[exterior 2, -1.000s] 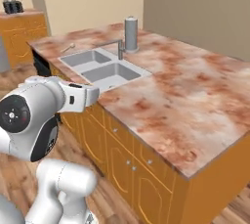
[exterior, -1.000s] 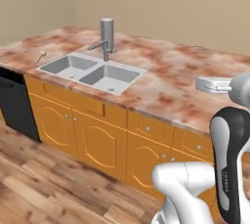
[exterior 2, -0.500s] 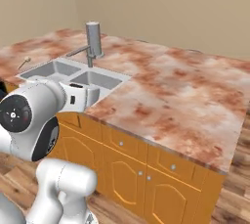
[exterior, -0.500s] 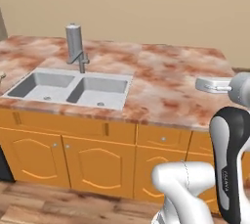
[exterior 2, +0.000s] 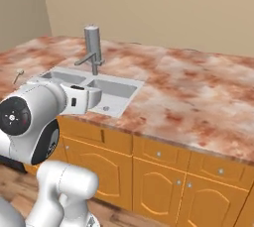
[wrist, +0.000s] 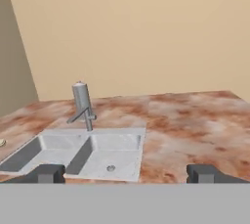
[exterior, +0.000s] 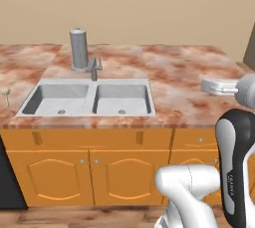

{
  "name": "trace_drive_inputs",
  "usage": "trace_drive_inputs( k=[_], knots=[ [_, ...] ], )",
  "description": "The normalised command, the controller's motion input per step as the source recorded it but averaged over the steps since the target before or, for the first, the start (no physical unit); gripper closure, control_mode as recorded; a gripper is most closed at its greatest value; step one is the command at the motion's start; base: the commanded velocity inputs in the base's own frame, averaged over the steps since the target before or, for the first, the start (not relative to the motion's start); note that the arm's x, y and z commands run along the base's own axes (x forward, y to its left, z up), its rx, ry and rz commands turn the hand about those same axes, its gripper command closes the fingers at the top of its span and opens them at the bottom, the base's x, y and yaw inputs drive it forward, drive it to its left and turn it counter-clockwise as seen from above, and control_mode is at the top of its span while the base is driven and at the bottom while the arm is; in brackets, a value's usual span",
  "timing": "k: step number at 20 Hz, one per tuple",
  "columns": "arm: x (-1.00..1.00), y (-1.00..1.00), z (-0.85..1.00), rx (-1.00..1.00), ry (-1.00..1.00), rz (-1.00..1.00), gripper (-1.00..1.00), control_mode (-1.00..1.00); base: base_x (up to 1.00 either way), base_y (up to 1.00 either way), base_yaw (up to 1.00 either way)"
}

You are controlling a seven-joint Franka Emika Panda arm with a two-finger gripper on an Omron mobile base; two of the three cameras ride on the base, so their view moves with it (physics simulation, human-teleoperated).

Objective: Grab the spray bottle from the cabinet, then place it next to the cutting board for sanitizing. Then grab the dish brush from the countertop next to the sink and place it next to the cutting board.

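The robot faced the sink (exterior: pixel 89 98) with nothing in its gripper (wrist: pixel 127 173).

The steel double basin sat sunk into the marbled pink-and-cream countertop (exterior: pixel 189 72), its angular grey faucet (exterior: pixel 93 67) rising at the back edge between the two bowls. Just behind the faucet stood a tall, flat-topped grey cylinder (exterior: pixel 78 49). The dish brush (exterior: pixel 6 94) lay on the stone just left of the sink, small and pale; from the right base view it showed as a thin handle with a round head (exterior 2: pixel 18 75), near the sink's far corner. In the hand view the two dark fingertips (wrist: pixel 46 173) stood wide apart, holding nothing, with the sink and counter beyond them. Orange base cupboards (exterior: pixel 124 172) ran under the slab, and a plain beige wall (exterior: pixel 149 3) stood behind.
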Motion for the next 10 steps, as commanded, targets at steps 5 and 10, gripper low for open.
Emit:
trace_drive_inputs(
  k=[5, 10],
  knots=[
    [0.00, 0.00, 0.00, 0.00, 0.00, 0.00, -1.00, 1.00, 0.00, 1.00, -0.26],
    [0.00, 0.00, 0.00, 0.00, 0.00, 0.00, -1.00, 1.00, -0.06, 1.00, -0.16]
  ],
)
